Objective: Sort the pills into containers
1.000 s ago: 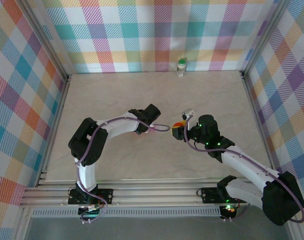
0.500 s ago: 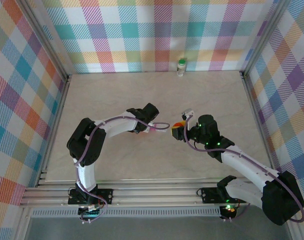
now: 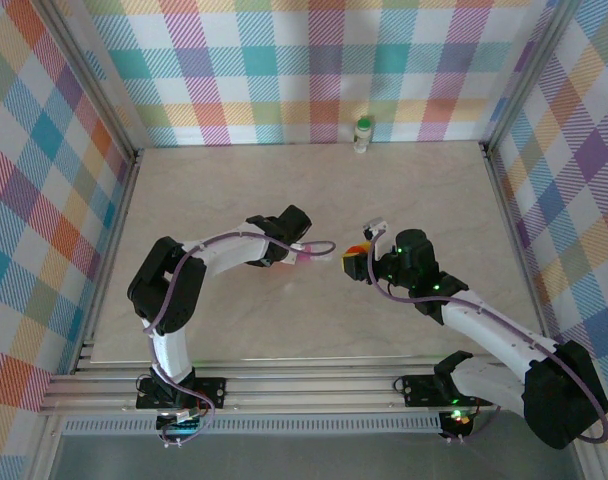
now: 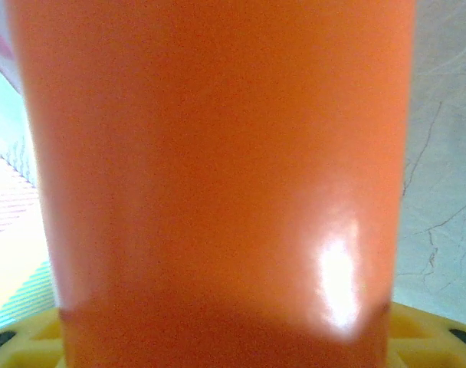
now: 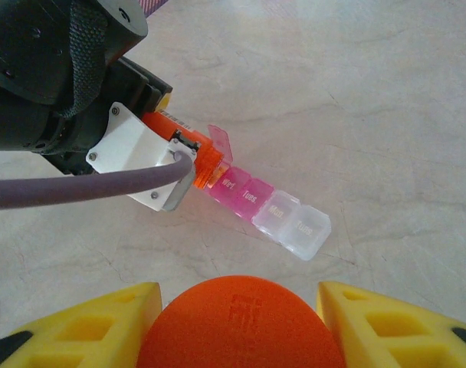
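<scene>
left hand (image 3: 302, 250): closed round the orange vial (image 4: 218, 169), yellow pads (image 4: 432, 337) at its base; mid surface (image 3: 214, 180), at 9 o'clock of the right hand.
right hand (image 3: 356, 262): clamped on an orange domed piece (image 5: 237, 314); cap or second vial, cannot tell.
pill strip (image 5: 267, 208): at the vial's end, touching or just beside, one pink lid up; long axis 10 to 4 o'clock in right wrist view, clear end toward the right hand.
white bottle (image 3: 363, 133): upright at 12 o'clock by the far wall, well apart.
handling: vial likely light, stiff, slick plastic; take mid-barrel. Strip light, likely skids; hold by one end.
</scene>
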Robot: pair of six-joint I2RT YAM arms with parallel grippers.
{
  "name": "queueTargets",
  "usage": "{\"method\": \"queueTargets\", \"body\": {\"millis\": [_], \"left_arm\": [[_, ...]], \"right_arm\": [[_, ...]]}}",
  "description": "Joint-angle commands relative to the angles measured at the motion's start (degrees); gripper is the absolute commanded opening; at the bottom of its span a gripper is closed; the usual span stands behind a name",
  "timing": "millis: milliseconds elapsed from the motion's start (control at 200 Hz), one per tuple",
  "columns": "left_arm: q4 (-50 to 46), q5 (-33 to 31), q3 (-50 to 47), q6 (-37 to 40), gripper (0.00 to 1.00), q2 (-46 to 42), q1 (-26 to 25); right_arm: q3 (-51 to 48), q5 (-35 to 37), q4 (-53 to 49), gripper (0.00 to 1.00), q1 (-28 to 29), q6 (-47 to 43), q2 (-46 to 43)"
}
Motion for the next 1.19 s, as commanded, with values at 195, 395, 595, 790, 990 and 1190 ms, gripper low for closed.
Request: {"method": "queueTargets", "body": {"millis": [195,395,595,790,990,1190], "left_arm": [[-0.9,1.5,-1.3,-1.6,0.00,-3.4,1.1],[-0.6,2.2,-1.2,-2.6,0.00,-4.1,1.5],[-0.4,4.1,-1.5,-5.8,0.00,-4.5,2.2],[1.2,7.6,-2.7,-10.5,0.00,-7.0,3.5],[8.5,15.0,-8.4,-17.4,0.00,-13.3,5.1],[16.2,21.4,-15.1,-25.2,0.00,-22.1,5.4]], "right_arm": [[1.7,-1.6,2.4,0.00,-0.1,0.4,0.1],[1.8,-1.7,2.4,0.00,-0.1,0.5,0.2],[1.7,-1.7,2.5,0.00,-0.1,0.4,0.5],[1.9,-2.1,2.5,0.00,-0.1,0.5,0.9],[1.9,-2.6,3.0,0.00,-0.1,0.9,1.4],[2.1,-2.6,2.9,0.00,-0.1,0.8,2.4]]}}
